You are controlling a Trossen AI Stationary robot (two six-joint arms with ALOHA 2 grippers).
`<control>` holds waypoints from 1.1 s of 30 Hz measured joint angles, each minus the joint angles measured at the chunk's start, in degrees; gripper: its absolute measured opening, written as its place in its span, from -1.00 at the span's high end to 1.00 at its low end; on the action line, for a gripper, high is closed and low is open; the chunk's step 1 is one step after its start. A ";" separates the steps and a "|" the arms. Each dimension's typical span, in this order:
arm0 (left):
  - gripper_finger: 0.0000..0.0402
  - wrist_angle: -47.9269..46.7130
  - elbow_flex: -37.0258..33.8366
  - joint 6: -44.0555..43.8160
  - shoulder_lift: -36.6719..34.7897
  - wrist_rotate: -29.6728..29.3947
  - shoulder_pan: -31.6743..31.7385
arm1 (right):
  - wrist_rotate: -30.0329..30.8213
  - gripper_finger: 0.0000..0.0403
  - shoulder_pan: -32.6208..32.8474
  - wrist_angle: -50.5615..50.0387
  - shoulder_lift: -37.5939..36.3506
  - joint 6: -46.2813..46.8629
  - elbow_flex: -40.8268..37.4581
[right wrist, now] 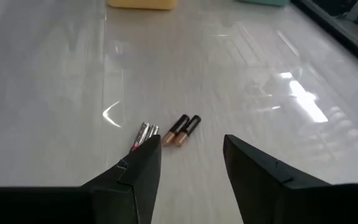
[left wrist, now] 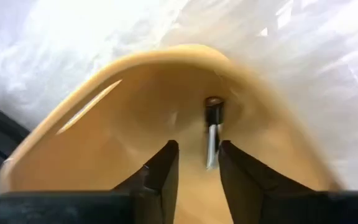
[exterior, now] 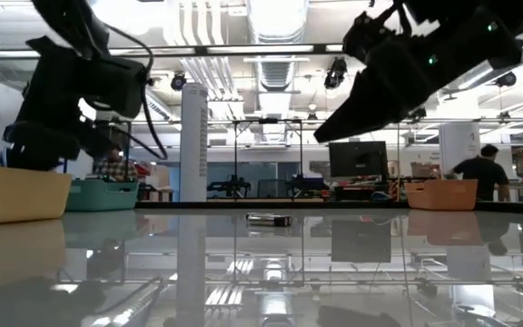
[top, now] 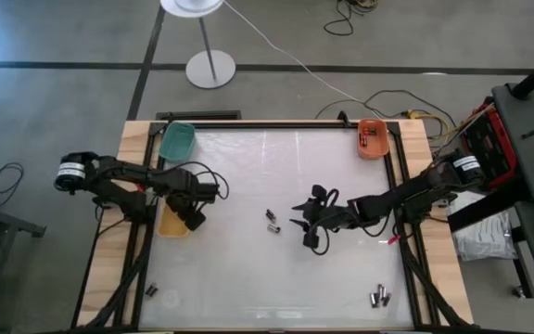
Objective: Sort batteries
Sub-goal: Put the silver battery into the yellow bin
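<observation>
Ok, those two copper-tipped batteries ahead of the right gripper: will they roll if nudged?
Probably. The copper-tipped batteries are small cylinders lying on a glossy tabletop, so a sideways nudge likely rolls them. The right gripper is open, its fingers just short of them.

Two dark jointed arms; black cables looping along both; a white band near each base; blunt black wedge fingers.

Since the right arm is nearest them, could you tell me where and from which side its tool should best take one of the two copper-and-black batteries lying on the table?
Probably from straight above, at mid-length. The two copper-and-black batteries lie flat, side by side and apparently touching, so the right tool, open just short of them, should take the outer one, fingers across its round body, one entering the seam between the pair.
</observation>
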 joint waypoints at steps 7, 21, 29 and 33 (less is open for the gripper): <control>0.40 -13.72 11.00 0.87 -1.38 -0.50 -0.17 | 0.04 0.13 0.00 -4.47 -6.22 -1.78 0.00; 0.41 28.08 19.44 16.53 -1.00 -18.77 -16.14 | 0.05 0.21 0.11 -13.29 -1.14 5.62 -0.81; 0.42 72.98 4.84 31.26 9.80 -9.63 -19.72 | 0.58 0.28 1.75 -15.68 -0.89 8.21 -0.87; 0.42 78.69 4.22 35.55 16.07 -9.23 -17.80 | 0.68 0.32 3.10 -15.78 -0.89 9.47 -0.87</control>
